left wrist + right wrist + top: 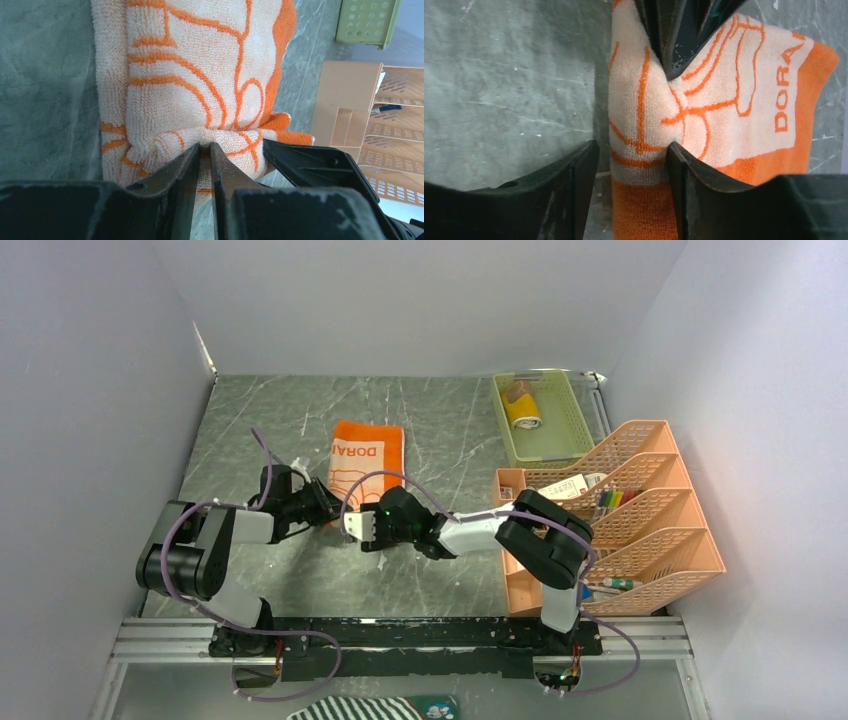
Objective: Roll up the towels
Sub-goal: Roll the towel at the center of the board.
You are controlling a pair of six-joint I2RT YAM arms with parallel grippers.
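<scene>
The orange towel (367, 452) with a cream panel and cartoon outline lies flat on the grey marble table (450, 450), its near edge bunched up. My left gripper (326, 507) is shut on a fold of that near edge; in the left wrist view the gripper (205, 146) pinches the cream terry (200, 65). My right gripper (352, 522) is open, and in the right wrist view it (631, 145) straddles the raised fold of the towel (744, 100), which touches only the right finger. A mustard-yellow roll (524, 412) lies in the green basket (575, 425).
An orange tiered file rack (640, 510) holding pens and papers stands at the right, close to the right arm. The green basket is behind it at the back right. A black-and-white striped cloth (365, 708) lies below the arm bases. Grey walls enclose the table.
</scene>
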